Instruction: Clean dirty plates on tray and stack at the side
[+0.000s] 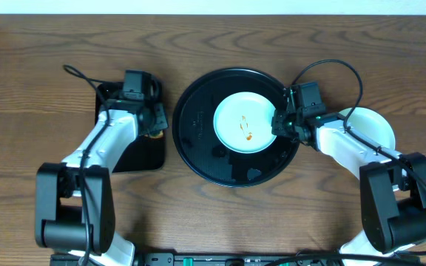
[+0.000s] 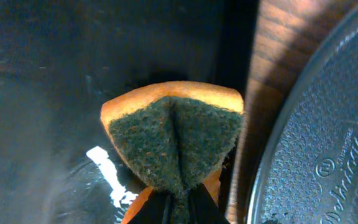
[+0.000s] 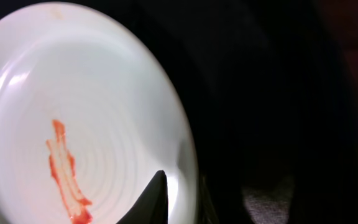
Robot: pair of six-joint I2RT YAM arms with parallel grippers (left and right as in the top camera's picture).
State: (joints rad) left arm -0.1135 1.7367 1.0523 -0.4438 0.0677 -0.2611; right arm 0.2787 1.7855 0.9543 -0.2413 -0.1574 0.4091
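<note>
Left jaws [image 2: 178, 208]: nearly closed, pinching a folded sponge [image 2: 173, 140]; green scouring face outward, orange foam behind.
Left position: over the rectangular black tray [image 1: 135, 159], just left of the round black tray [image 1: 198, 148].
Round black tray: desk centre; carries one mint plate [image 1: 235, 107], set right of centre.
Soil: orange-red sauce smear [image 1: 248, 135] on the plate's lower middle, thin streaks.
Right jaws [image 1: 281, 124]: part open around the mint plate's right rim, one finger on the top face.
Side plate [image 1: 372, 122]: pale, on the desk far right, partly under the right arm; number stacked not clear.
Step, as judged: scrub the mint plate.
Doing it well: lift the sponge over the tray's raised rim; lay the scouring face flat on the smear. Use short strokes toward the pinched rim so the plate cannot skid. The right pinch needs to be firm, with the plate level.
</note>
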